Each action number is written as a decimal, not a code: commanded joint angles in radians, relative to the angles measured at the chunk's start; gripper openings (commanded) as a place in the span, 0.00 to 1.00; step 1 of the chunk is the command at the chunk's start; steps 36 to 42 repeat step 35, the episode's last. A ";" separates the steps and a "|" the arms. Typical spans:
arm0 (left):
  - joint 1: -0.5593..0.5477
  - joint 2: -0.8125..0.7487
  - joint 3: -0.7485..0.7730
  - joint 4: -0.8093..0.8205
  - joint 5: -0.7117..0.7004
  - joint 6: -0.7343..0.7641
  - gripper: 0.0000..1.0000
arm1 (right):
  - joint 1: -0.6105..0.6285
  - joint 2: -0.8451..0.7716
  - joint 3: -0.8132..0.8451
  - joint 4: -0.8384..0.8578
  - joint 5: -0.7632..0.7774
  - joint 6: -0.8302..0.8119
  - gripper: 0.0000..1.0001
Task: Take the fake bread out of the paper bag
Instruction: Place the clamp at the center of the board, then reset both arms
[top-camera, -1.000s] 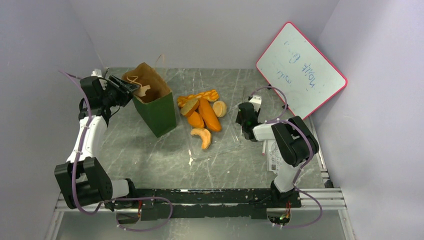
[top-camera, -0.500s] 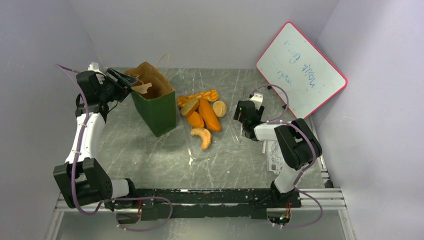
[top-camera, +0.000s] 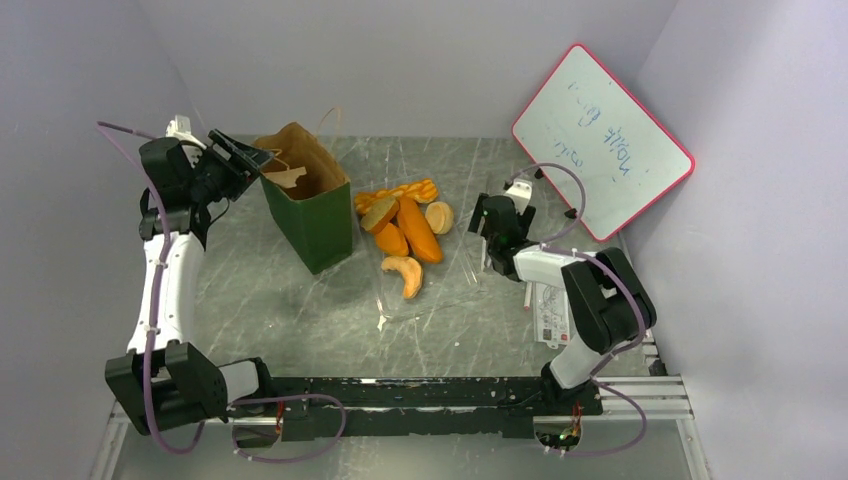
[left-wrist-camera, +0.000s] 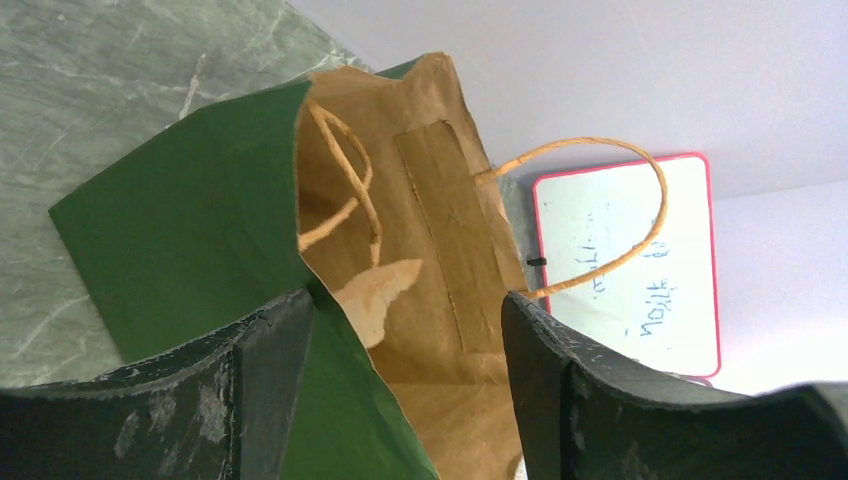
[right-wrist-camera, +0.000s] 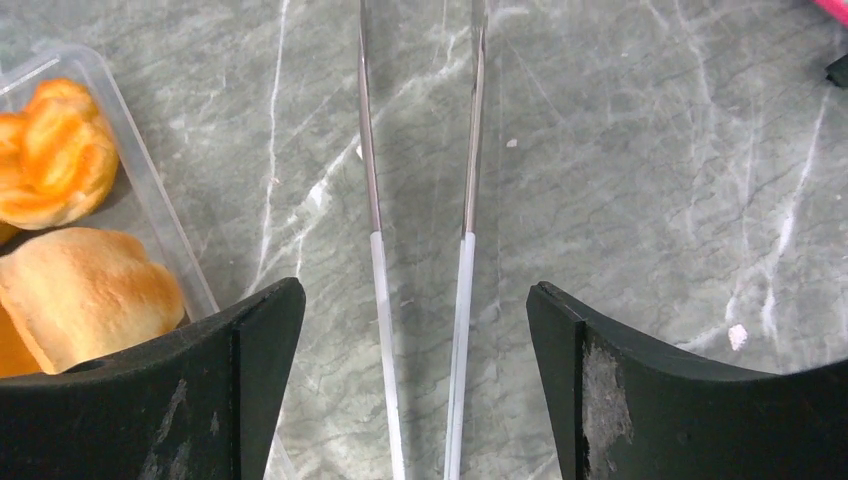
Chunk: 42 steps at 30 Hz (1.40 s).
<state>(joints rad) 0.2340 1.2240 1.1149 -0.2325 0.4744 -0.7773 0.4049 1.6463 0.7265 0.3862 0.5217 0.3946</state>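
Table (top-camera: 300, 300) of grey marbled stone lies under both arms. The red-framed whiteboard (top-camera: 600, 140) leans against the wall beyond and to the outer side of the right gripper (right-wrist-camera: 415, 300), well apart from it. The paper bag (top-camera: 315, 225), green outside and brown inside, stands upright right in front of the left gripper (left-wrist-camera: 405, 310). That gripper's jaws are spread wide at the bag's mouth, and the near green wall rises into the gap between them, its edge touching or just beside the left finger (left-wrist-camera: 270, 340). One tan loop handle (left-wrist-camera: 620, 200) arches behind the mouth and the other hangs down inside. The left gripper grips nothing. The fake bread (top-camera: 405, 235) is out of the bag, heaped on the far side of the bag from the left gripper and between the two grippers, nearer the right one. It lies in a clear plastic tray (right-wrist-camera: 150, 200) whose corner sits just beside the right gripper's left finger (right-wrist-camera: 250, 340), apart from it. A braided piece and a pale bun show there. The right gripper's jaws also stand wide and hold nothing. The metal tongs (right-wrist-camera: 420, 200) lie flat on the table, running straight out through the gap between them, touching neither finger.
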 joint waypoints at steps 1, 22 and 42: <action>0.008 -0.059 0.047 -0.048 -0.001 0.038 0.74 | -0.005 -0.052 0.035 -0.022 0.041 -0.016 0.86; -0.236 -0.348 -0.058 0.020 -0.678 0.201 0.73 | 0.051 -0.273 0.092 -0.230 0.248 0.050 1.00; -0.323 -0.400 -0.445 0.447 -0.811 0.631 1.00 | 0.052 -0.415 -0.017 -0.289 0.369 0.095 1.00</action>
